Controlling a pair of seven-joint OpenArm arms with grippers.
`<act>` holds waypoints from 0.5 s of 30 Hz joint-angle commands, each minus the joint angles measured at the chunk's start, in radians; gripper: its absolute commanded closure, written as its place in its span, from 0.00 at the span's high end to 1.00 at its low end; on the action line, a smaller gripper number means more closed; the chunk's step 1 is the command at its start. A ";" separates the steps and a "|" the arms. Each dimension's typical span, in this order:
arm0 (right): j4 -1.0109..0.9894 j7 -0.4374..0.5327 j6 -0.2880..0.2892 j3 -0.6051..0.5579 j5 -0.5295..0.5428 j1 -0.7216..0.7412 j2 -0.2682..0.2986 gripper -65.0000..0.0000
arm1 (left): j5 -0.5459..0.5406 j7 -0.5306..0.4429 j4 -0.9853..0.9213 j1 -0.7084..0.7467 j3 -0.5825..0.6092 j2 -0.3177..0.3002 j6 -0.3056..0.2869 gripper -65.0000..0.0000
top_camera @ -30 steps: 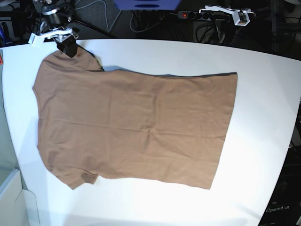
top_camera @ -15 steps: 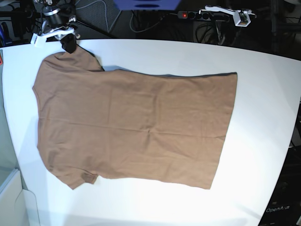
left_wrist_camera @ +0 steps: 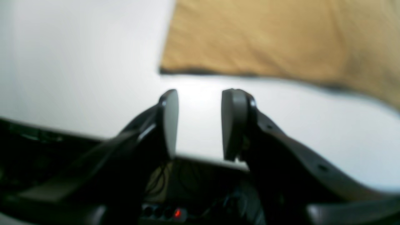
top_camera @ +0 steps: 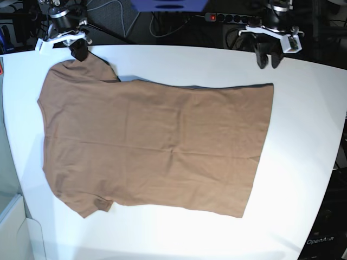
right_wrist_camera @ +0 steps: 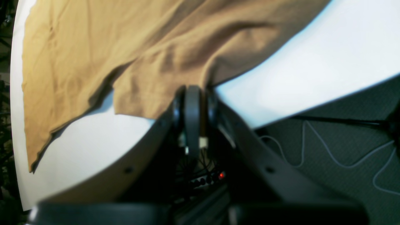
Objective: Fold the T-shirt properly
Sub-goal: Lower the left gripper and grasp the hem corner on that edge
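The tan-brown T-shirt [top_camera: 157, 143] lies spread flat on the white table [top_camera: 303, 162], sleeves at the left, hem at the right. My right gripper [top_camera: 80, 52] is at the back left, shut on the edge of the far sleeve; in the right wrist view its fingers [right_wrist_camera: 192, 103] are pressed together where the sleeve cloth [right_wrist_camera: 156, 84] ends. My left gripper [top_camera: 268, 60] hovers open over the table's back edge, just behind the far hem corner. In the left wrist view it [left_wrist_camera: 200, 122] is open and empty, apart from the T-shirt [left_wrist_camera: 265, 37].
A power strip [top_camera: 219, 17] with a red light and cables lie behind the table's back edge. A clear plastic bin [top_camera: 16, 227] stands at the front left corner. Bare white table runs along the right and front of the shirt.
My left arm has come down into view at the back right, above the table's far edge. My right gripper has closed on the sleeve.
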 commanded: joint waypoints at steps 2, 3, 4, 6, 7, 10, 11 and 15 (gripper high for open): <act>0.011 0.014 0.007 0.005 0.008 -0.010 0.009 0.01 | -0.066 0.054 0.038 0.000 -0.052 -0.033 -0.030 0.34; 0.011 0.014 0.007 0.005 0.008 -0.010 0.009 0.01 | -0.101 0.089 0.039 -0.010 -0.071 -0.052 -0.068 0.34; 0.011 0.014 0.007 0.005 0.008 -0.010 0.009 0.01 | -0.143 0.134 0.036 -0.023 -0.085 -0.067 -0.115 0.34; 0.011 0.014 0.008 0.006 0.008 -0.010 0.010 0.01 | -0.218 0.212 0.032 -0.059 -0.120 -0.081 -0.197 0.34; 0.011 0.014 0.010 0.006 0.008 -0.010 0.010 0.01 | -0.249 0.256 0.022 -0.080 -0.143 -0.087 -0.237 0.34; 0.011 0.014 0.010 0.006 0.008 -0.011 0.010 0.01 | -0.301 0.382 -0.033 -0.161 -0.226 -0.081 -0.307 0.34; 0.011 0.014 0.010 0.006 0.008 -0.011 0.010 0.01 | -0.304 0.416 -0.051 -0.189 -0.247 -0.076 -0.320 0.34; 0.011 0.014 0.010 0.006 0.008 -0.011 0.023 0.01 | -0.270 0.549 -0.128 -0.284 -0.284 -0.061 -0.321 0.34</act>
